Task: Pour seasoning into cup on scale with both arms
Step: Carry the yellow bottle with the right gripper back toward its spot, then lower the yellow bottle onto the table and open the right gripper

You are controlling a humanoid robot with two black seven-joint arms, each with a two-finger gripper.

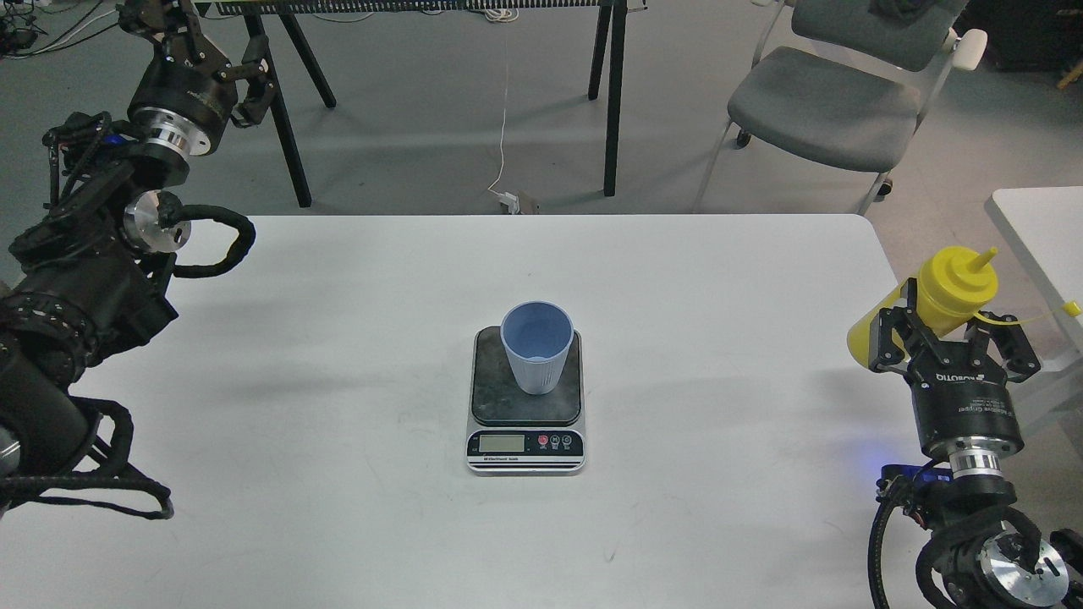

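Observation:
The light-blue ribbed cup (537, 345) stands upright on the dark plate of the scale (526, 404), in the middle of the white table (338, 381). My right gripper (946, 334) is at the table's right edge, shut on the yellow seasoning bottle (954, 288). The bottle is tilted, its nozzle pointing up and right, and its tethered cap (1071, 309) hangs off to the right. The bottle is well to the right of the cup. My left gripper (210, 49) is raised beyond the table's far left corner, open and empty.
A grey chair (833, 97) stands behind the table at the right. Black trestle legs (611, 93) and a white cable (505, 110) are on the floor behind. A second white table (1045, 228) is at the far right.

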